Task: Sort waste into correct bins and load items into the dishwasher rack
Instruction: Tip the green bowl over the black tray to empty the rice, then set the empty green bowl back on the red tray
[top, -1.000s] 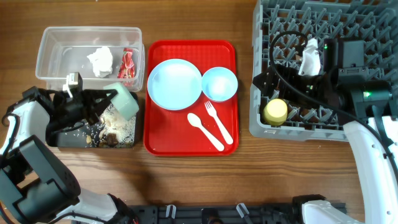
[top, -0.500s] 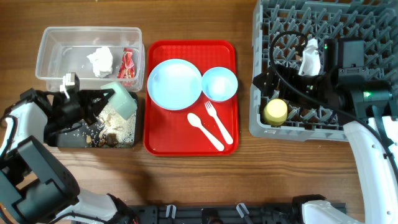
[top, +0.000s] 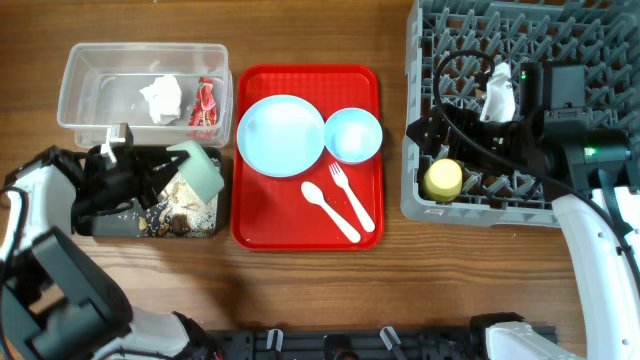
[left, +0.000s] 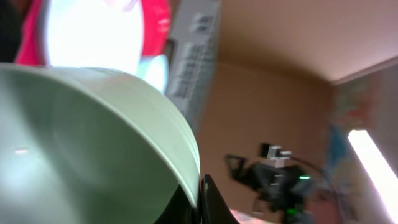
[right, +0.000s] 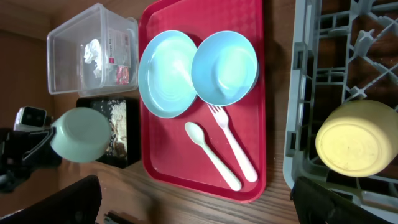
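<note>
My left gripper (left: 200, 200) is shut on the rim of the pale green bowl (top: 201, 168) and holds it tilted over the black tray (top: 92, 222), which holds beige food scraps (top: 185, 205). The clear tub (top: 90, 70) holds the white tissue (top: 160, 98) and the red wrapper (top: 205, 103). The pale blue plate (top: 281, 135), small blue bowl (top: 353, 134), white spoon (top: 330, 210) and fork (top: 352, 195) lie on the red serving tray (top: 300, 235). The yellow cup (top: 443, 179) sits in the grey rack (top: 560, 30). My right gripper (right: 199, 202) is open and empty above the rack's left edge.
The red serving tray lies between the two bins and the rack. Bare wooden table (top: 400, 290) runs along the front. The right arm's cables (top: 470, 75) hang over the rack's pegs.
The green bowl has shifted slightly toward the front over the black tray, still in my left gripper. The right arm has not moved.
</note>
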